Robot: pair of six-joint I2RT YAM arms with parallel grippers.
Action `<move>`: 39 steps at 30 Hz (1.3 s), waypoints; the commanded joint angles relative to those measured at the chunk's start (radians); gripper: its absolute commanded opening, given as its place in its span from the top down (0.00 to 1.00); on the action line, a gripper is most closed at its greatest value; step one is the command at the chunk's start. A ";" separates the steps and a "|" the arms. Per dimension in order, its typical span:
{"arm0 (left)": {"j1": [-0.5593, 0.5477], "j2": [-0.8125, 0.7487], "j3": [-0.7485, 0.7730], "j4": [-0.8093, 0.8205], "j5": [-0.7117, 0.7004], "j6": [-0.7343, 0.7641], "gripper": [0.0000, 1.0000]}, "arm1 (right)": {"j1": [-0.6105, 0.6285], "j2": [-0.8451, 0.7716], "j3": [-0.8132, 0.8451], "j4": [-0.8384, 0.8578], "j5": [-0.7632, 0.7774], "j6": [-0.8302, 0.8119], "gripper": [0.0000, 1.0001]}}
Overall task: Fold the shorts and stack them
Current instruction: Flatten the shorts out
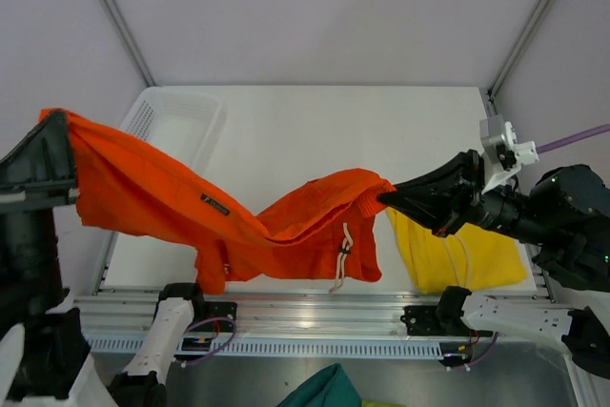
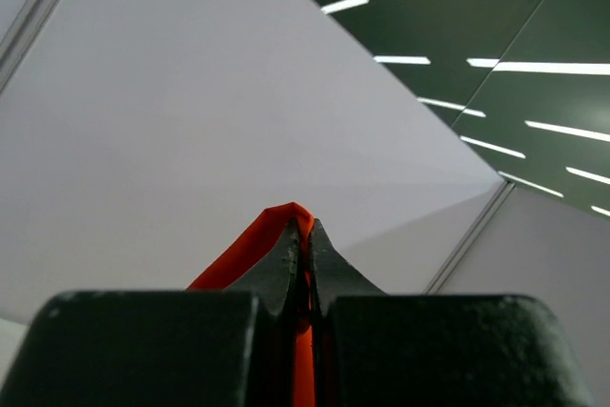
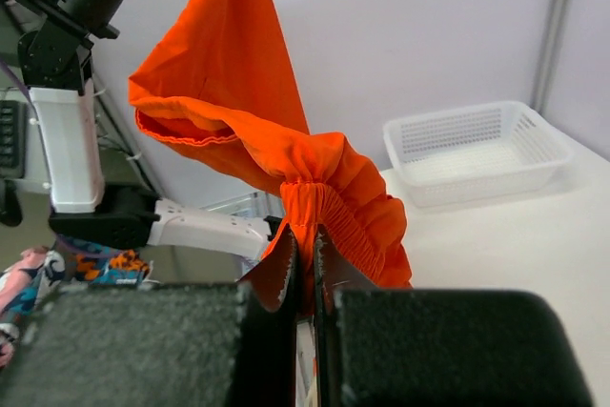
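Orange shorts (image 1: pixel 238 226) hang stretched in the air, partly drooping to the table (image 1: pixel 381 131). Left gripper (image 1: pixel 62 119) pinches one end, right gripper (image 1: pixel 383 199) pinches the waistband. Yellow shorts (image 1: pixel 481 256) lie on the table

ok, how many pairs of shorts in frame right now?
2. The orange shorts are stretched between the left pincer and right pincer, both clamped on them. The yellow shorts lie on the table at the right, partly behind the right pincer.

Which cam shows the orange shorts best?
Top external: the whole orange shorts stretched between left tool and right tool. Left wrist shows only a pinched sliver; right wrist, the bunched waistband and hanging fabric.
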 commanded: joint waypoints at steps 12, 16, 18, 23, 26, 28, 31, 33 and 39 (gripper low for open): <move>0.011 0.101 -0.605 0.314 0.082 -0.095 1.00 | -0.906 0.138 -0.358 0.535 -0.713 0.486 1.00; 0.011 0.153 -0.638 0.363 0.101 -0.113 1.00 | -0.903 0.221 -0.353 0.602 -0.718 0.510 1.00; 0.011 0.150 -0.641 0.384 0.115 -0.111 1.00 | -0.897 0.212 -0.344 0.603 -0.712 0.497 1.00; 0.009 0.087 -0.576 0.357 0.138 -0.073 1.00 | -0.869 0.143 -0.295 0.598 -0.749 0.458 1.00; 0.009 0.038 -0.506 0.320 0.160 -0.073 1.00 | -0.811 0.099 -0.232 0.538 -0.752 0.411 1.00; 0.011 0.006 -0.466 0.290 0.180 -0.079 1.00 | -0.774 0.054 -0.180 0.459 -0.740 0.383 1.00; 0.011 -0.069 -0.391 0.227 0.174 -0.070 1.00 | -0.711 -0.007 -0.120 0.388 -0.729 0.356 1.00; 0.009 -0.118 -0.318 0.190 0.160 -0.058 1.00 | -0.685 -0.033 -0.094 0.357 -0.721 0.360 1.00; 0.011 -0.114 -0.167 0.108 0.148 -0.035 1.00 | -0.683 -0.046 -0.002 0.273 -0.683 0.362 1.00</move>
